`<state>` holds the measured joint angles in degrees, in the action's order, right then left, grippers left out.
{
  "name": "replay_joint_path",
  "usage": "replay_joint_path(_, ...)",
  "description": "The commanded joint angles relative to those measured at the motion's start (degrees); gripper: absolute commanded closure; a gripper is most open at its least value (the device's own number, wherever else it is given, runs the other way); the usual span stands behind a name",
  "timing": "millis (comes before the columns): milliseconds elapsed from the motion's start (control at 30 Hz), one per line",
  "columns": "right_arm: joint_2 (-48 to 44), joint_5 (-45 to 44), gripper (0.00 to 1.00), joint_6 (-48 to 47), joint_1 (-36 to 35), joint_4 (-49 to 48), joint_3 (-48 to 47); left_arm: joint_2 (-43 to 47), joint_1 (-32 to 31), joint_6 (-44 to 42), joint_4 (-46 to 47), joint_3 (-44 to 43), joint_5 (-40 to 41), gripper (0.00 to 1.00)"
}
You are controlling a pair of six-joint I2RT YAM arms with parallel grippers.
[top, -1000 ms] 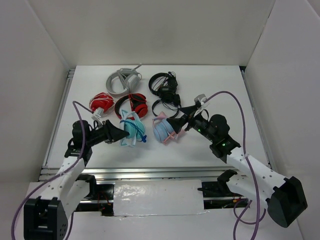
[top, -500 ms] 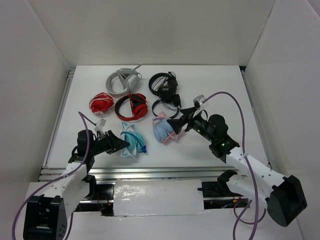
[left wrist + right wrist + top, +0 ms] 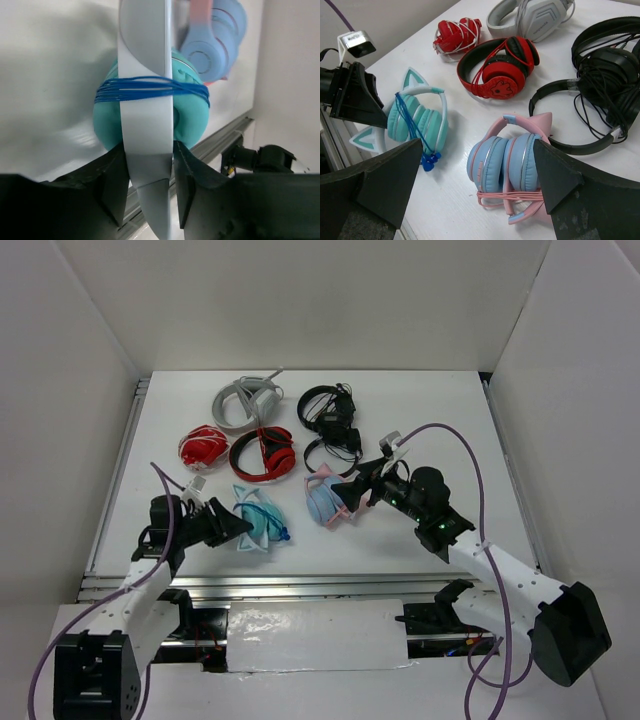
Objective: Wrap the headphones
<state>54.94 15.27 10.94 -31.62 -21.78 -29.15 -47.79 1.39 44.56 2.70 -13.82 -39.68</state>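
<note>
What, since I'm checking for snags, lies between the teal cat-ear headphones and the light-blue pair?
Bare table, apart from the blue plug lying beside the teal headphones, toward the light-blue pair; the right wrist view shows it.

teal headphones (image 3: 417, 120), white headband (image 3: 145, 115), dark-blue cable (image 3: 150, 89); light-blue pink-banded pair (image 3: 505, 160)

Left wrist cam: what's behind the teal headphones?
The light-blue headphones with a pink band, blurred, lying on the white table. The teal headphones' pale headband and cups cover part of them, so their cable cannot be seen.
</note>
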Motion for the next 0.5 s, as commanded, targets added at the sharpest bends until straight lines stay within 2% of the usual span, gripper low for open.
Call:
replay_joint_path(0,0.1,0.6,0.0,0.2,0.2,-1.4,-1.3,1.1,0.8,-3.3,-10.9,-2.1,6.2,0.49)
replay_joint_path(100,-0.4,0.1,0.0,0.7,0.1,-2.4,-0.7,2.1,0.9,-1.9,-13.8,-2.4,6.0,0.42)
replay_joint_path(133,-0.8,-0.1,0.0,0.7,0.1,-2.5,-0.6,2.3,0.8,-2.2,-14.9,-2.6,5.8,0.23)
replay_joint_path(200,-1.1,-0.2,0.0,0.5,0.1,-2.6,-0.6,3.1,0.8,-2.9,-18.8,-3.3,6.6,0.11)
replay_joint_path(233,-1.3,-0.3,0.0,0.2,0.1,-2.6,-0.6,3.5,0.9,-2.6,-19.9,-3.5,7.7,0.01)
replay_joint_path(467,-1.4,-0.2,0.0,0.2,0.1,-2.9,-0.1,8.1,0.4,-2.3,-27.3,-6.6,10.2,0.01)
